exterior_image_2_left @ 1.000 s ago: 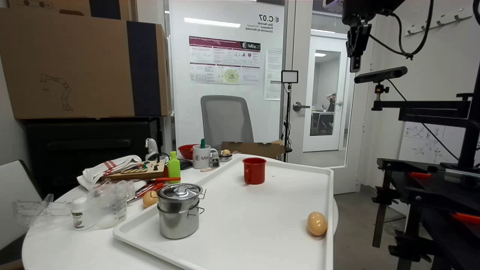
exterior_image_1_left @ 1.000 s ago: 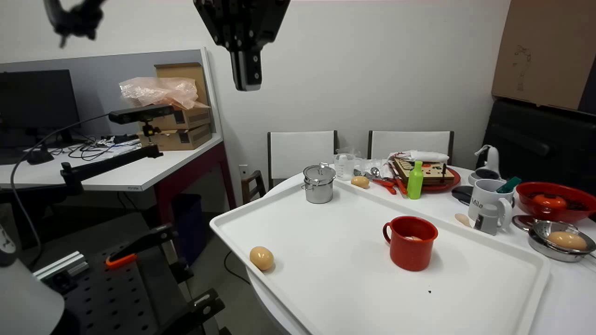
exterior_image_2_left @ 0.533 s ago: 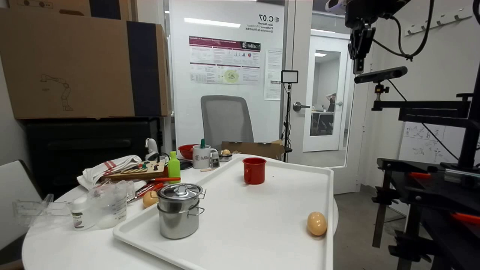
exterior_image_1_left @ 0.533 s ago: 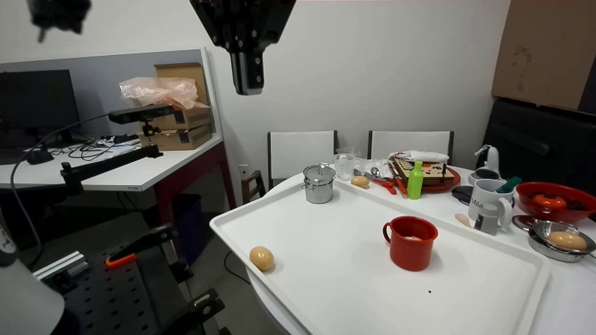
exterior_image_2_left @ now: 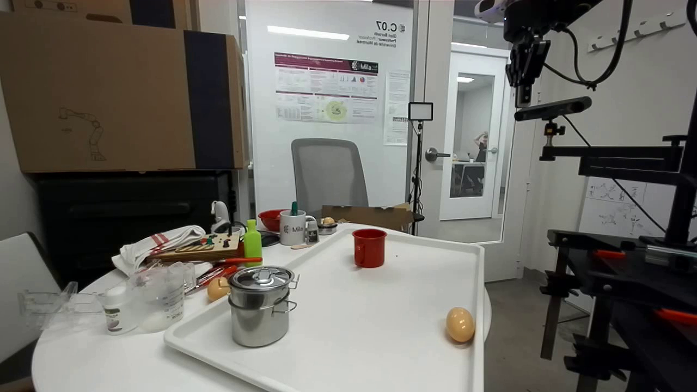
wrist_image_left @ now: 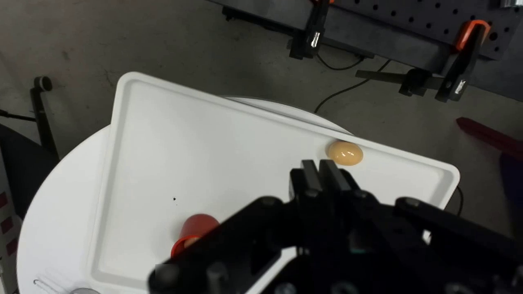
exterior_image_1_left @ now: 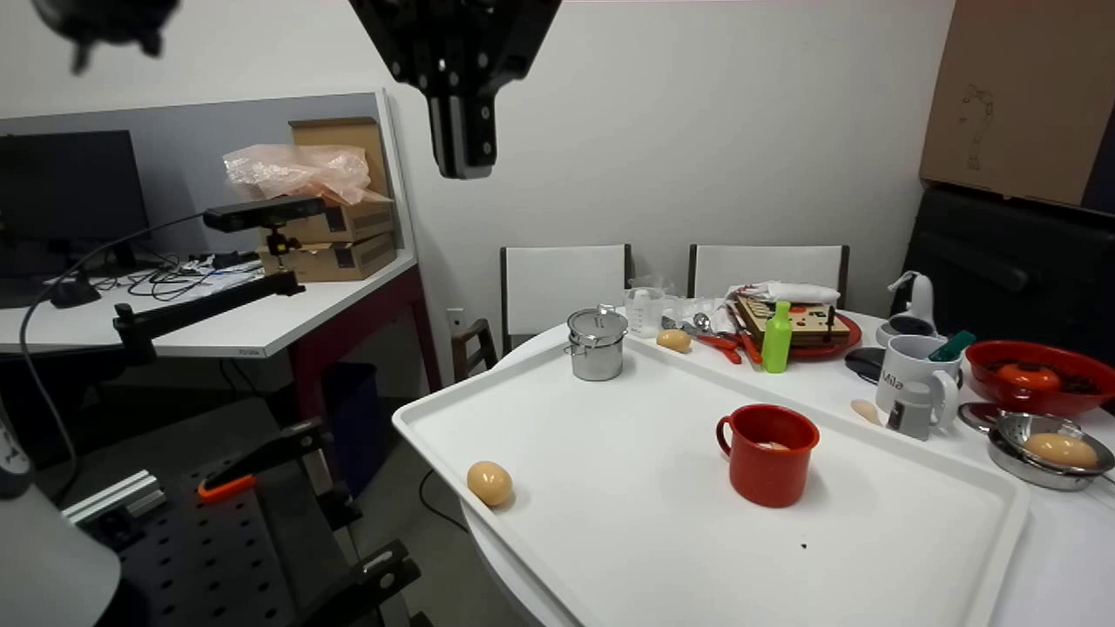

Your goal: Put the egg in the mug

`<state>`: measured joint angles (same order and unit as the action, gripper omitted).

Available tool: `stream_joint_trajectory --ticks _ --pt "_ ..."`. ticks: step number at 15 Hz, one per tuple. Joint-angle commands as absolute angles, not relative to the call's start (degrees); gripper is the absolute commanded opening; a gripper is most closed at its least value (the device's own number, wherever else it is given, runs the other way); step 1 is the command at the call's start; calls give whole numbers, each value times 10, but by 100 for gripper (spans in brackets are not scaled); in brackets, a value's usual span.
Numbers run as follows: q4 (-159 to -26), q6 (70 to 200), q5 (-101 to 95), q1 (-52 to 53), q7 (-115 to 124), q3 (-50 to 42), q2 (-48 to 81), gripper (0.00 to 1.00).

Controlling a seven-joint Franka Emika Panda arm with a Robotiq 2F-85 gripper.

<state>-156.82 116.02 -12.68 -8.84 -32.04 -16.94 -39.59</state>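
Claw (wrist_image_left: 318,164): Its two fingers (wrist_image_left: 310,177) are slightly apart, side by side. In both exterior views it hangs high up, pointing down, well above the white tray (exterior_image_1_left: 627,479).
Egg (exterior_image_2_left: 460,325): It is small, tan and shiny. It lies on the tray, right by the rim, and I cannot tell if they touch. It is well apart from the red mug (exterior_image_1_left: 771,483). In the wrist view it shows just past the claw's tips.
Red mug: It stands upright on the tray. A light tan thing (exterior_image_1_left: 773,446) is inside, but only a bit peeks out, so I cannot tell what it is. In the wrist view, the claw hides part of the mug.
Steel pot (exterior_image_2_left: 260,324): It stands near a corner of the tray with its lid (exterior_image_2_left: 263,277) on.
Round table (exterior_image_2_left: 109,359): It is white and holds up the tray. On it are a green bottle (exterior_image_1_left: 776,344), a white mug (exterior_image_1_left: 902,374) that says Mila, a wooden spoon (exterior_image_1_left: 865,411), a red bowl (exterior_image_1_left: 1045,405) and a towel (exterior_image_2_left: 163,242) with red stripes.
More eggs: One egg (exterior_image_1_left: 673,340) lies on the table, just outside the tray, near the pot. Another egg (exterior_image_1_left: 1060,450) sits in a small steel bowl (exterior_image_1_left: 1015,463).
Speck (exterior_image_1_left: 804,546): A tiny dark dot on the tray, near the mug.
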Motion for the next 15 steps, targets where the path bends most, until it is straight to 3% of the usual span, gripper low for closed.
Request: stream_joint_trajectory --ticks 1,15 --pt "-1564 1144 -133 -86 -342 -177 -407 11" --pt "-1565 1131 -134 -89 -343 -173 -408 12"
